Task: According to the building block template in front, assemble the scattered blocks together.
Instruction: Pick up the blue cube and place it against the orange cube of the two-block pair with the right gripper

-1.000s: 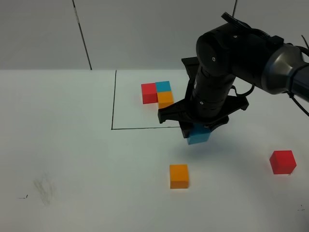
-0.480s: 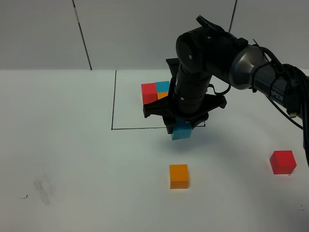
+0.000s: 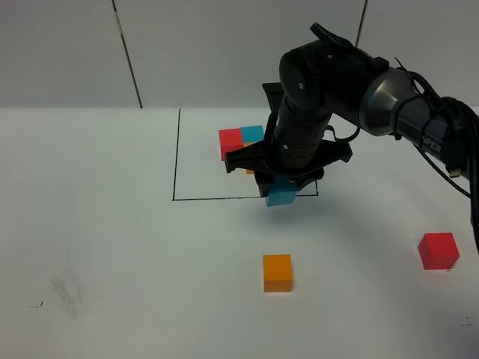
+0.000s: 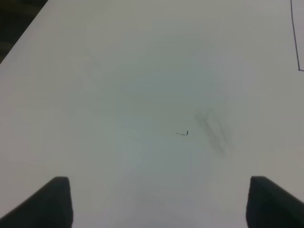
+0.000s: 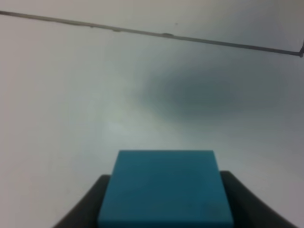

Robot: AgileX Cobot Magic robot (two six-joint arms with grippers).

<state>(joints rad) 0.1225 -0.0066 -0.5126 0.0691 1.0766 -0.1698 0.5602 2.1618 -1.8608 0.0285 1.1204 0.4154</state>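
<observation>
The building block template [image 3: 230,142], joined red, blue and orange cubes, sits inside the black outline [image 3: 177,157]. The blue block [image 3: 281,197] hangs in the right arm's jaws over the outline's near edge. The orange block [image 3: 277,272] and the red block [image 3: 438,250] lie well apart on the surface.

The right arm [image 3: 322,82] is glossy black with fat rounded joints, then a silver-grey sleeve and white lettering [image 3: 432,142] ending "PER". Thin black cables [image 3: 465,185] trail alongside. The right gripper [image 3: 282,191] has a flat black crossbar. The left gripper [image 4: 164,202] shows two dark rounded tips.
</observation>
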